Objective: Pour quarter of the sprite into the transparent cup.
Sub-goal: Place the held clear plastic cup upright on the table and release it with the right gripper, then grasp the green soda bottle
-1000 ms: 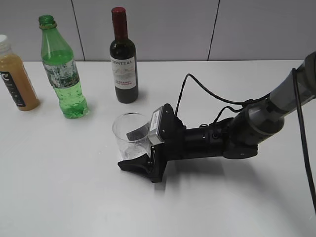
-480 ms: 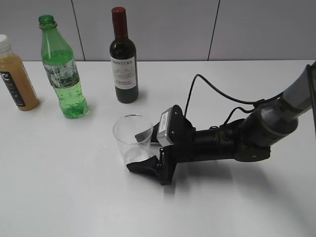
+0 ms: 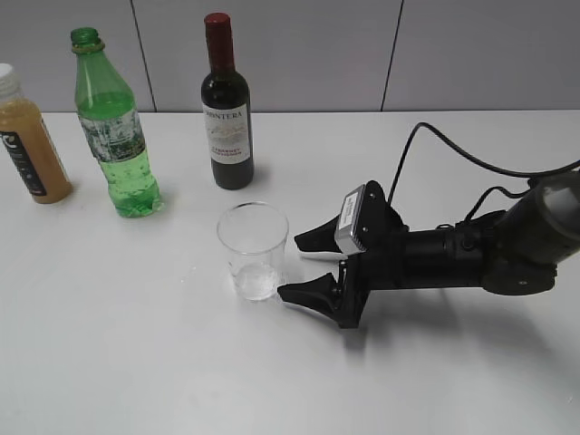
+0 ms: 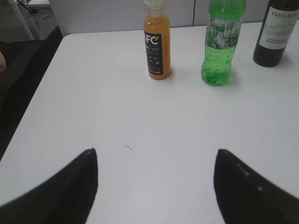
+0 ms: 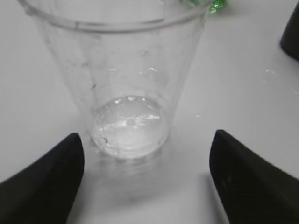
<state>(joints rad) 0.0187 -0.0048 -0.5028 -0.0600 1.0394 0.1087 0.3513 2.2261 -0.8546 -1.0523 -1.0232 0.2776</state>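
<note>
The white table (image 3: pixel 136 362) carries everything, and the largest thing on it is the right arm (image 3: pixel 471 258), lying low and nearly level, reaching in from the right edge toward the middle. Along the back stand three bottles: a dark wine bottle (image 3: pixel 227 109) near the centre, the sprite (image 3: pixel 113 136) to its left, and a tan juice bottle (image 3: pixel 27 145) at the far left edge. The sprite stands upright, its long axis vertical, its green neck without a cap, with liquid filling roughly the lower half.

The transparent cup (image 3: pixel 253 249) stands upright in front of the wine bottle, nearly empty, with only a film of wet at its thick base. The right gripper (image 3: pixel 304 267) sits just beside it on the right, jaws spread wide and apart from the glass; in the right wrist view the cup (image 5: pixel 121 79) fills the space ahead of the two dark fingertips (image 5: pixel 42 182), touching neither.

The left gripper (image 4: pixel 156 186) also has its jaws spread and holds nothing. From its camera the sprite (image 4: pixel 219 46) lies ahead and a little right, well apart across bare table, beside the juice bottle (image 4: pixel 156 46).

Judging by this, the left arm is the likelier one to take the bottle, closing round its upright body from the side.
</note>
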